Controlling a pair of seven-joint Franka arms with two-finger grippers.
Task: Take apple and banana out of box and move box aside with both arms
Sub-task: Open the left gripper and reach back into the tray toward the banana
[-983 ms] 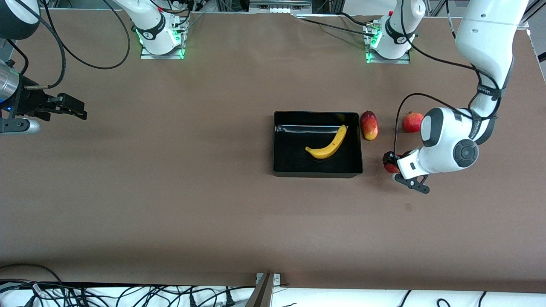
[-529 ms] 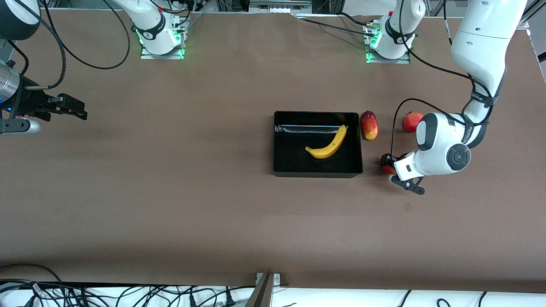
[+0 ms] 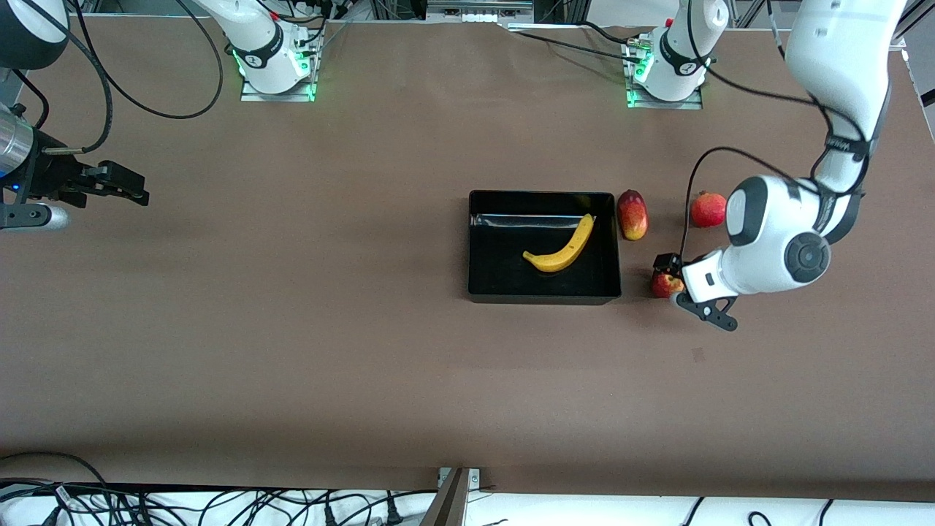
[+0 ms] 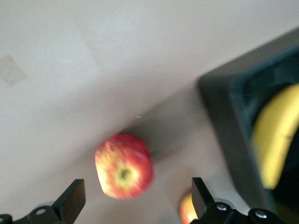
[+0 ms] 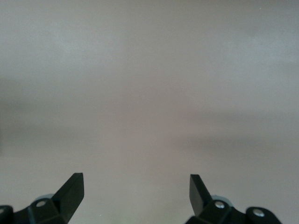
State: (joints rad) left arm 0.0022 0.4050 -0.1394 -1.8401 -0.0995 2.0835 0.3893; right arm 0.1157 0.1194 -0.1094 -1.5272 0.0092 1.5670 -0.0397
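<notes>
The black tray [image 3: 544,296] lies mid-table with the yellow banana [image 3: 562,249] in it. The small red apple with yellow patches [image 3: 665,284] sits on the table beside the tray, toward the left arm's end. My left gripper [image 3: 672,275] hangs over the apple, open. In the left wrist view the apple [image 4: 124,166] lies between and below the spread fingertips [image 4: 74,193], untouched, with the left gripper [image 4: 137,186] over it. The tray's wall [image 4: 224,116] and the banana [image 4: 275,135] show there too. My right gripper [image 3: 120,184] waits open near the right arm's end; in its wrist view the gripper [image 5: 135,182] hangs over bare table.
An oblong red-and-yellow fruit [image 3: 632,214] lies against the tray's outer wall, farther from the front camera than the apple. A round red fruit [image 3: 707,209] lies farther toward the left arm's end. Brown tabletop spreads around the tray.
The left arm's wrist shifted slightly toward the tray, then back toward its own end. More of the apple shows now. The right arm has not moved.
</notes>
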